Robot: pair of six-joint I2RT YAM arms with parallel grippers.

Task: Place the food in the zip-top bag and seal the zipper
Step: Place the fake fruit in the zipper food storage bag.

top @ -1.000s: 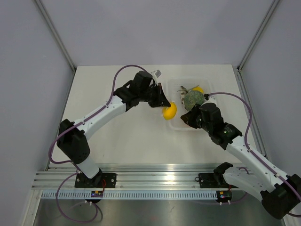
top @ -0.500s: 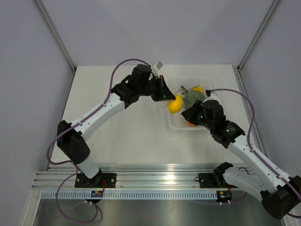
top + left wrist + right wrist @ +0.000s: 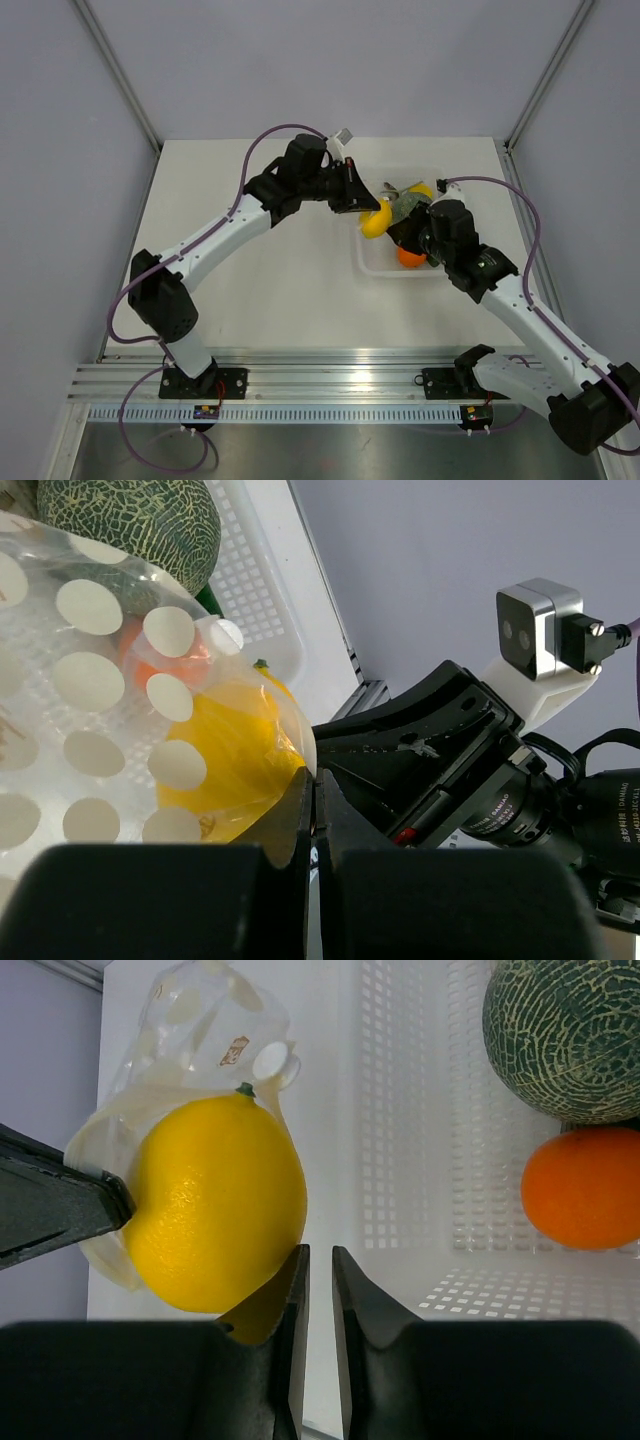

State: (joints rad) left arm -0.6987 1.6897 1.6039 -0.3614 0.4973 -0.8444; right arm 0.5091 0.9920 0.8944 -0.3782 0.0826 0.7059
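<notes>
While pinched in clenched left fingers (image 3: 200,900), zip-top bag (image 3: 90,670) with lemon (image 3: 215,1200) just beside slightly parted, empty right fingers (image 3: 372,1325).

No text I can read anywhere. Clear crinkly plastic zip-top bag (image 3: 200,1020) carries a small pale label with reddish print (image 3: 234,1051), too small to make out. Black round arm joint (image 3: 505,805) shows fine white lettering, too blurred for me.
</notes>
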